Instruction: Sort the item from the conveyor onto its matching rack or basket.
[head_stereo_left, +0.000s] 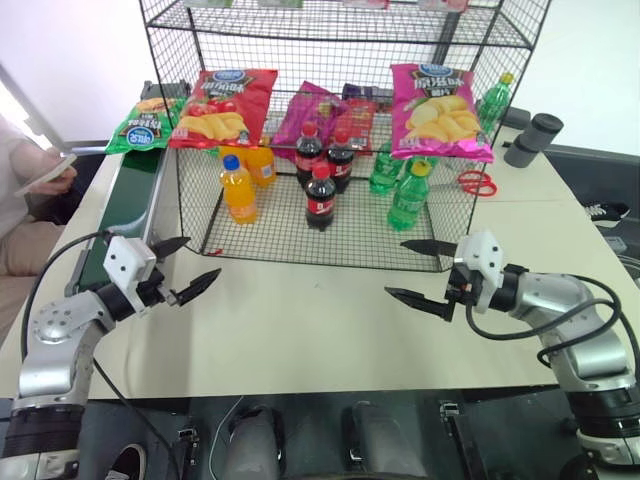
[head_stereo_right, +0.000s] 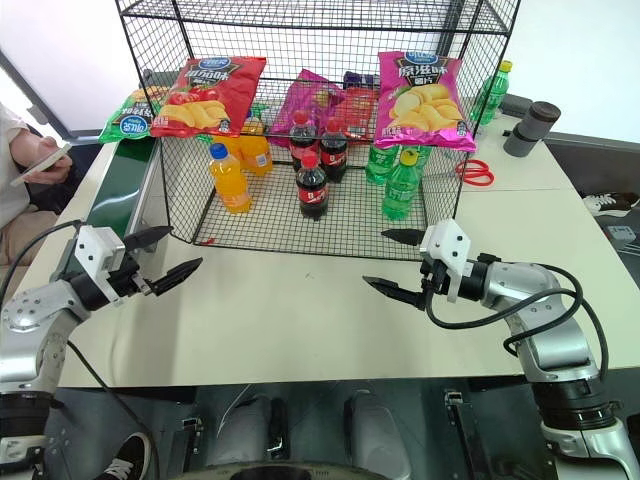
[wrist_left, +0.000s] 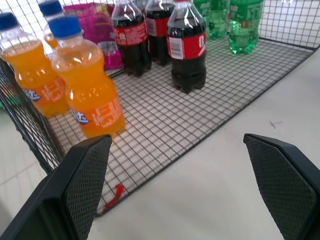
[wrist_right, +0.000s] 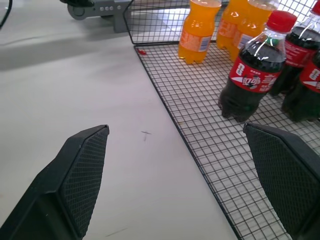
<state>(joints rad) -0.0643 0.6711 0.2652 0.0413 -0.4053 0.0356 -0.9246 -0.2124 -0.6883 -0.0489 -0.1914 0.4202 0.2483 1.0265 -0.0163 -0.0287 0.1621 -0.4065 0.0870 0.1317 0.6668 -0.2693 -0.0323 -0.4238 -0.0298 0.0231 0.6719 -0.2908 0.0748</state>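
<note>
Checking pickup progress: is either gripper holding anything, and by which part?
Nothing is held. The left gripper and right gripper both hang open over the table.

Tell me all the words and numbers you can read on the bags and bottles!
None can be read for sure.
Green bag: blue oval logo, words too small.
Red bag: same logo, writing blurred.
Pink bag: dark writing on top, not readable.
Cola bottles: red labels, white writing blurred.
Orange bottles: white characters, too blurred.
Green bottles: labels too small.
</note>
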